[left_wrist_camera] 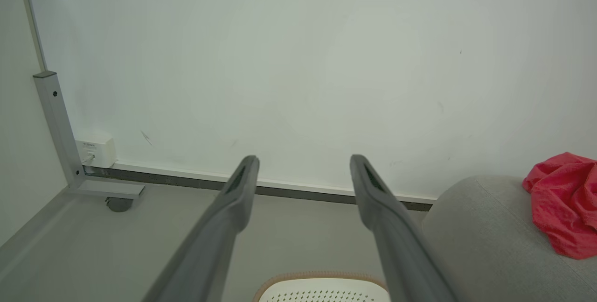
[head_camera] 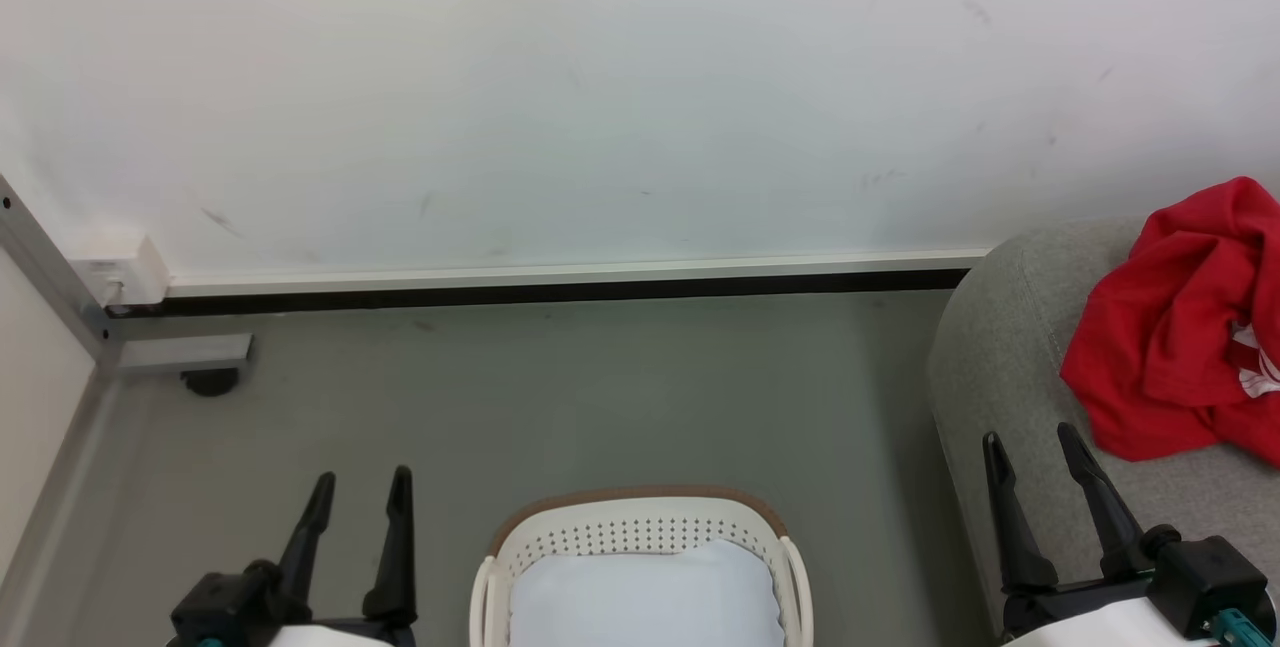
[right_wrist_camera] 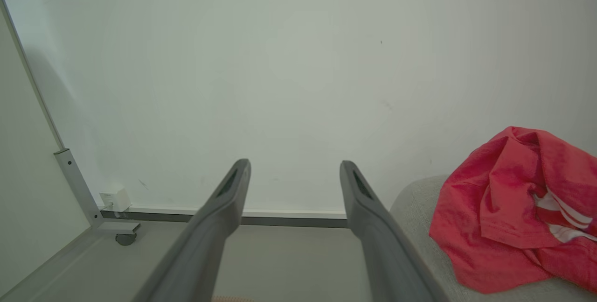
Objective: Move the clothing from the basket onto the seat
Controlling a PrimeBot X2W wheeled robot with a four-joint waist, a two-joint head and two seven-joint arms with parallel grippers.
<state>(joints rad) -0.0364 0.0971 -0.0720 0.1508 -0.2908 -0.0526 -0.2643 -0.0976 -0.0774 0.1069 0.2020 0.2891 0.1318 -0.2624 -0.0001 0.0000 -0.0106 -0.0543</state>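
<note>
Clothing [head_camera: 1170,327] is lying in a crumpled red heap on the seat [head_camera: 1000,357], well apart from the basket [head_camera: 640,527], but pale clothing is still inside it, so we are judging the transfer as unfinished and the step in hand as going to grasp that clothing. We are holding the left gripper [head_camera: 363,475] beside the basket and the right gripper [head_camera: 1030,433] over the seat's near edge, both with fingers spread wide and nothing between them. To do this well, we are advising that the right arm draw away without brushing the near hem, since a snagged fold could drag the garment off the rounded edge. Our head view is showing the pale blue fabric [head_camera: 645,597] lying inside the basket. Our right wrist view is giving the clearest look at the white stripes [right_wrist_camera: 564,213], and the left wrist view is catching the basket's brown rim [left_wrist_camera: 322,277].
</note>
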